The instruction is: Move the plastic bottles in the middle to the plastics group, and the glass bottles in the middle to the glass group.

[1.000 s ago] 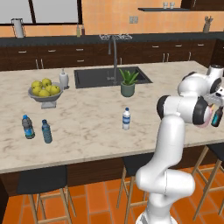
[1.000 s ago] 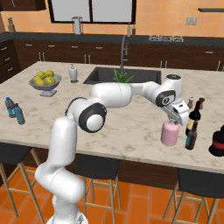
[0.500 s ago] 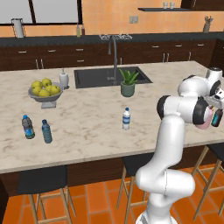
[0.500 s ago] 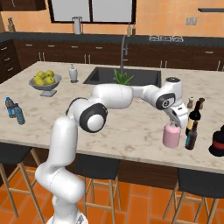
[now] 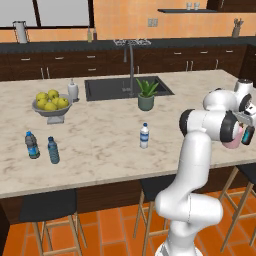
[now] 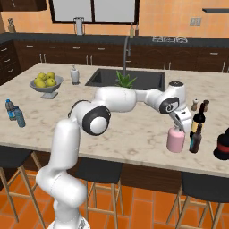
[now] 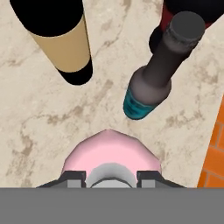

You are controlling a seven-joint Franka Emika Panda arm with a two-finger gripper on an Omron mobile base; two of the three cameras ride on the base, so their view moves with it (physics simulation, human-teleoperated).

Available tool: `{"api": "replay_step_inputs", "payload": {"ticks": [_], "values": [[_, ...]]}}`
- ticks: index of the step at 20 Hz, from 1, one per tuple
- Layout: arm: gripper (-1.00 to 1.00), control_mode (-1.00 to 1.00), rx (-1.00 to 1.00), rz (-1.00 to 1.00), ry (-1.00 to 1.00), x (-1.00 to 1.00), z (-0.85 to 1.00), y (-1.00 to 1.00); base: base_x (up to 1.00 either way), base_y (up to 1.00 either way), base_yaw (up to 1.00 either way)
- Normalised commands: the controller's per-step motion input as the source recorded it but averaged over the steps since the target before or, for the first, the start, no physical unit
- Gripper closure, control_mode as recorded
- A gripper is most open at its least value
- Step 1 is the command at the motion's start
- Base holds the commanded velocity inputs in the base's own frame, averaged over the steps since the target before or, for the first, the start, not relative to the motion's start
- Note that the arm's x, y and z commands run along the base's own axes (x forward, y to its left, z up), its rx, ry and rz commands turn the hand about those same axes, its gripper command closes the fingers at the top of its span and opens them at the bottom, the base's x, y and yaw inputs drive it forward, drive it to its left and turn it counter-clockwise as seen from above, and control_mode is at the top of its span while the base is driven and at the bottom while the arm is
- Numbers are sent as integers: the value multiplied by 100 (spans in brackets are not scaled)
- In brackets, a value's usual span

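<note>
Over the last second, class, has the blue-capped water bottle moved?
No. The blue-capped water bottle stands in the same spot in front of the potted plant.

On the marbled stone worktop point(image 6: 134, 134), the squat pink bottle with a grey stopper point(image 6: 175, 139) stands near the front edge at the right end, directly under the pincer point(image 6: 178, 127). Just to its right stands the slim dark bottle with a teal label point(image 6: 195, 139), and the tall dark wine bottle with a cream label point(image 6: 198, 120) stands close behind that one
</note>
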Motion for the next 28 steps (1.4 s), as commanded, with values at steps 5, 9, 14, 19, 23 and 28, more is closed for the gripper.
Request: {"api": "replay_step_inputs", "payload": {"ticks": [5, 9, 14, 19, 23, 28], "values": [[-100, -100, 0, -1, 0, 0, -2, 0, 0, 0, 0], [-100, -100, 0, 0, 0, 0, 1, 0, 0, 0, 0], [-100, -100, 0, 0, 0, 0, 9, 0, 0, 0, 0], [-100, -100, 0, 0, 0, -10, 22, 1, 0, 0, 0], [-100, -100, 0, 3, 0, -40, 18, 42, 0, 0, 0], [-100, -100, 0, 18, 0, -55, 8, 80, 0, 0, 0]]}}
